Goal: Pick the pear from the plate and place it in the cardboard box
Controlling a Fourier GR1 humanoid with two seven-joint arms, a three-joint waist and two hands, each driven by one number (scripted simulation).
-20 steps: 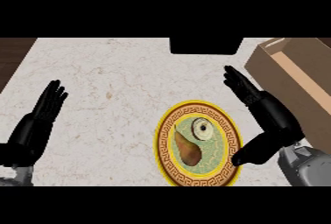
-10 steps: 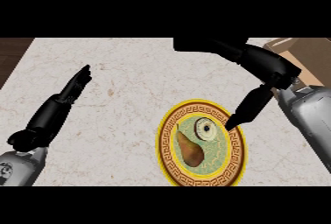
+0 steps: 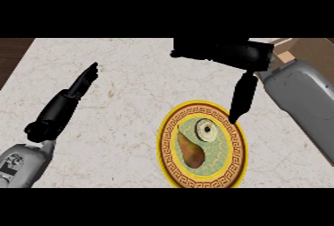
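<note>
A brown-green pear point(image 3: 190, 149) lies on the left half of a round plate point(image 3: 233, 163) with a yellow patterned rim and a green middle. My right hand point(image 3: 225, 52) hovers above and behind the plate, fingers straight and pointing left, thumb point(image 3: 243, 97) hanging down to the plate's upper right rim. It holds nothing. My left hand point(image 3: 65, 102) rests at the left, fingers straight and pointing up the counter, well away from the plate. Only a corner of the cardboard box point(image 3: 286, 48) shows at the top right, mostly hidden behind my right forearm point(image 3: 303, 101).
A round white and dark mark point(image 3: 207, 129) sits on the plate beside the pear's upper end. The pale marble counter point(image 3: 124, 145) ends at a dark floor edge point(image 3: 13, 53) at the far left.
My right hand has swung up and leftward over the plate's far side, its forearm now covering most of the box. The left hand has tilted and shifted slightly right. The pear stayed put.
</note>
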